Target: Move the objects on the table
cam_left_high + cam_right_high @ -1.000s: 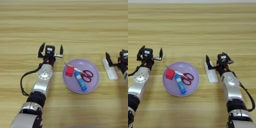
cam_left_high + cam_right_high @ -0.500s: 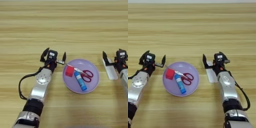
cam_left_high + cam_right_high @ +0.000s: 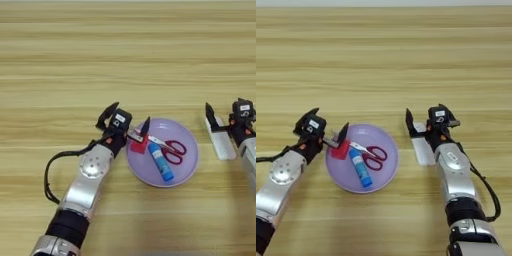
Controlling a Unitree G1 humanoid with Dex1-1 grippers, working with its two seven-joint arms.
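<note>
A: Any writing to read? White labels sit on top of both grippers, but nothing on them is legible.

B: Left gripper (image 3: 128,126) — fingers spread wide, one fingertip over the purple plate (image 3: 187,165) at its 11 o'clock rim, just above the red cube (image 3: 138,146).

A: On the plate: the cube at 9 o'clock, the blue glue stick (image 3: 161,161) running from centre toward 6, the red-handled scissors (image 3: 169,148) across the middle, blades pointing to 9.

B: Right gripper (image 3: 428,123) — also spread, over the white remote (image 3: 423,148), which lies flat on the table (image 3: 125,60) at the plate's 3 o'clock, apart from it.
</note>
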